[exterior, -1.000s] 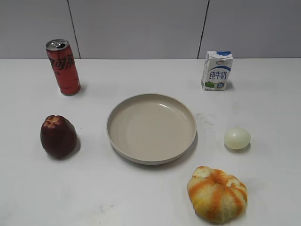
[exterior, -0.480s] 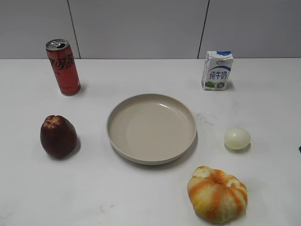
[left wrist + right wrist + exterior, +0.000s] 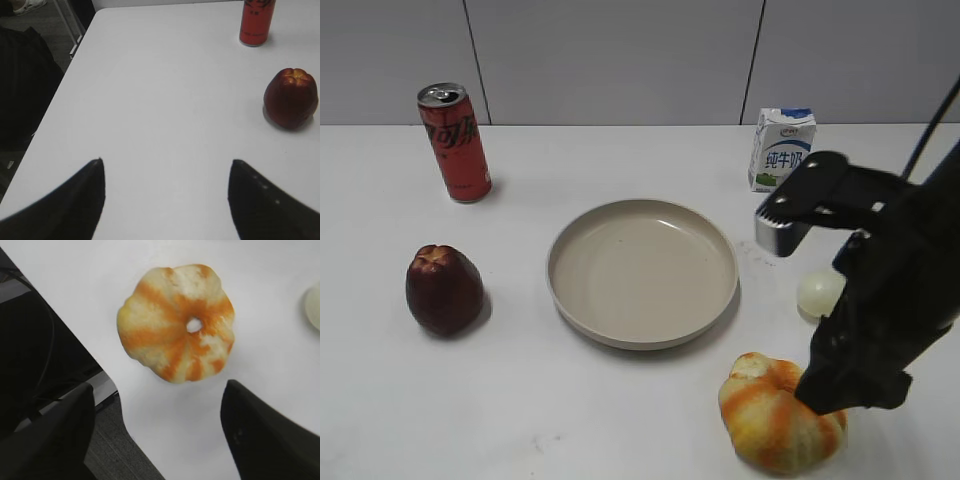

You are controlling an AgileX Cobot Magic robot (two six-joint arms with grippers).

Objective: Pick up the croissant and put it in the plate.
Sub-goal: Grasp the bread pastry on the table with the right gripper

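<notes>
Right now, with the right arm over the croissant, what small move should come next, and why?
Probably lower the right gripper straight down around the croissant. The right wrist view shows its fingers spread wide and above the pastry, not touching it, and the beige plate is empty. A slight shift forward may be needed, since the croissant lies ahead of the fingers.

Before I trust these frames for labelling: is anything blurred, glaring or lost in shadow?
Exterior view: even light, soft short shadows under the plate and red can, all sharp; the right arm hides part of the egg. Left wrist view: left gripper fingers are dark, blurred silhouettes; the dark red fruit is slightly soft. Right wrist view: croissant mildly soft, right gripper fingers black and featureless.
</notes>
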